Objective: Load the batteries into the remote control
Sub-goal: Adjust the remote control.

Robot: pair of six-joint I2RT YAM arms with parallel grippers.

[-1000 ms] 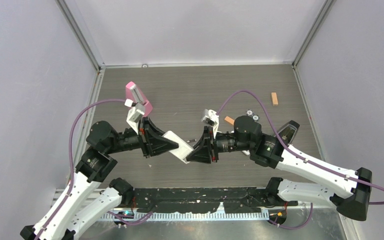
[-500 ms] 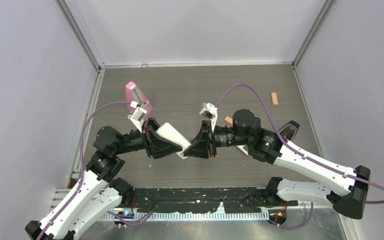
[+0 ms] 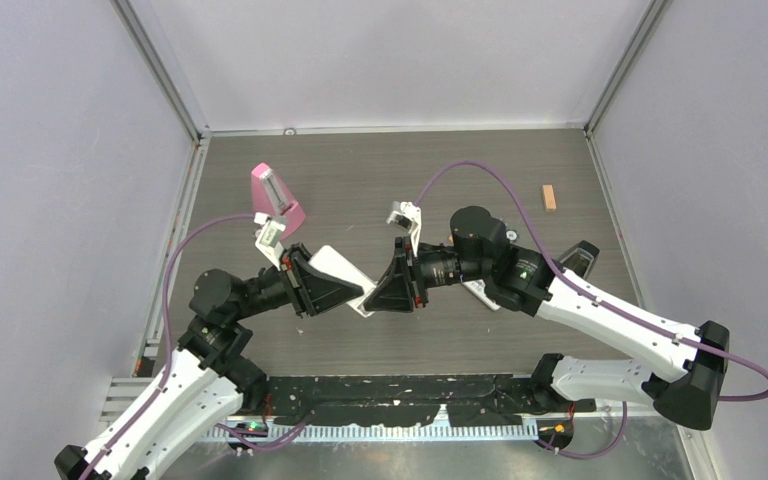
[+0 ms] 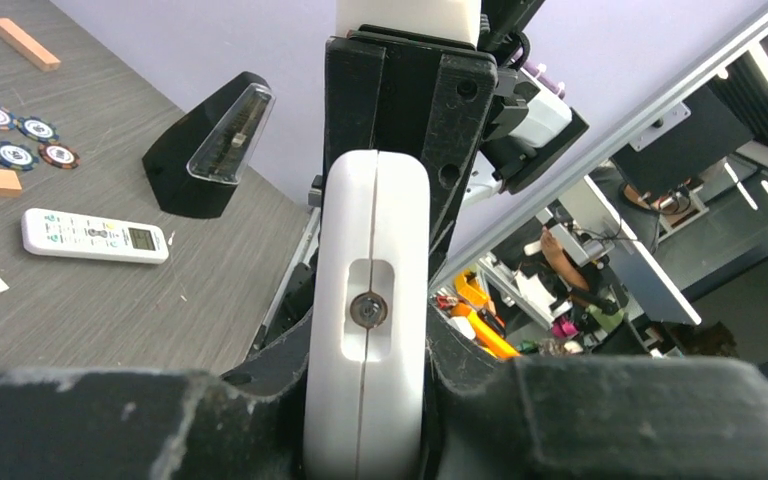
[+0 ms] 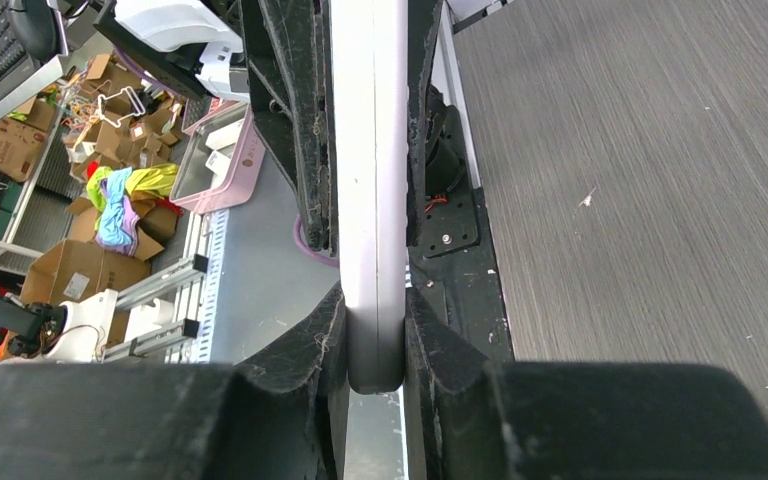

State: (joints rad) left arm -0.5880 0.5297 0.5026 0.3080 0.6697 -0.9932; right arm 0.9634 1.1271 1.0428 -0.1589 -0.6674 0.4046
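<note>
Grey wood-grain desk (image 3: 380, 180) spreads beneath us; above its middle we hold the long slim white remote control (image 3: 338, 266) off the surface, our left tool (image 3: 353, 292) pinching it from the left, our right tool (image 3: 380, 297) pinching it from the right.

Tabletop (image 3: 380, 170) was grey wood-grain, enclosed by plain lilac walls (image 3: 390, 60) on aluminium posts (image 3: 160, 70). Beyond the right fingers (image 5: 110, 420), cardboard boxes (image 5: 10, 150) cluttered the outside floor. Beyond the left fingers (image 4: 80, 420), ceiling strip lights (image 4: 765, 65) were lit.
</note>
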